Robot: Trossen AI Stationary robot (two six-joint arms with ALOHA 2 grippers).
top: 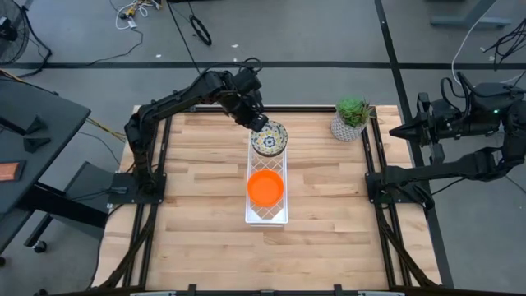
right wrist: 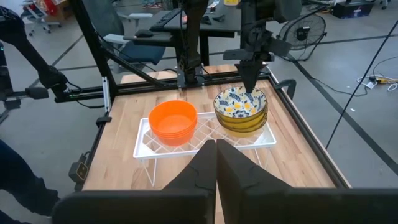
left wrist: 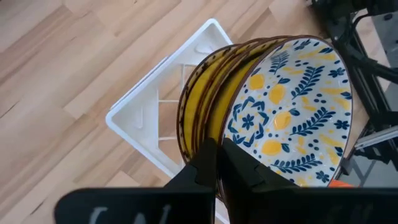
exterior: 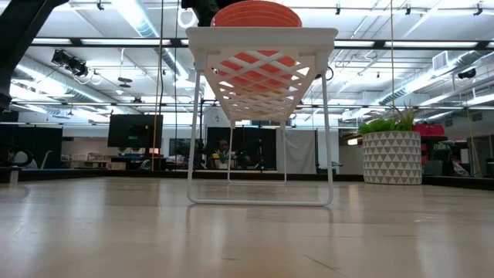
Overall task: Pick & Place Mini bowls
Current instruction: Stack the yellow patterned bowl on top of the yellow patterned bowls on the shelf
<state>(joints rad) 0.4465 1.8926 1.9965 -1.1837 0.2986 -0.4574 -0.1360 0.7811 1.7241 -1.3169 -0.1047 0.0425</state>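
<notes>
Left hand (top: 260, 123) hangs over the far end of the white wire rack (top: 267, 215), clenched on the rim of the topmost patterned bowl; the left wrist view shows its dark fingers (left wrist: 205, 163) pinched together on that bowl's edge. Right hand (right wrist: 216, 149) is clenched on nothing and waits off the right side of the counter (top: 197, 238), well apart from the rack.

Going down in size: the wooden counter carries the raised rack along its middle, running near to far. Just off the rack's far end, toward the far right corner, a potted green plant (top: 352, 118) stands in a white patterned pot.

On the rack, the patterned bowls (top: 270, 140), white with blue and yellow flowers, sit nested in a stack at the far end. The orange bowls (top: 265, 187) sit nested in a second stack on the near half of the rack, just nearer than the patterned stack. In the low view only the orange stack (exterior: 257, 14) shows, above the rack's lattice.
</notes>
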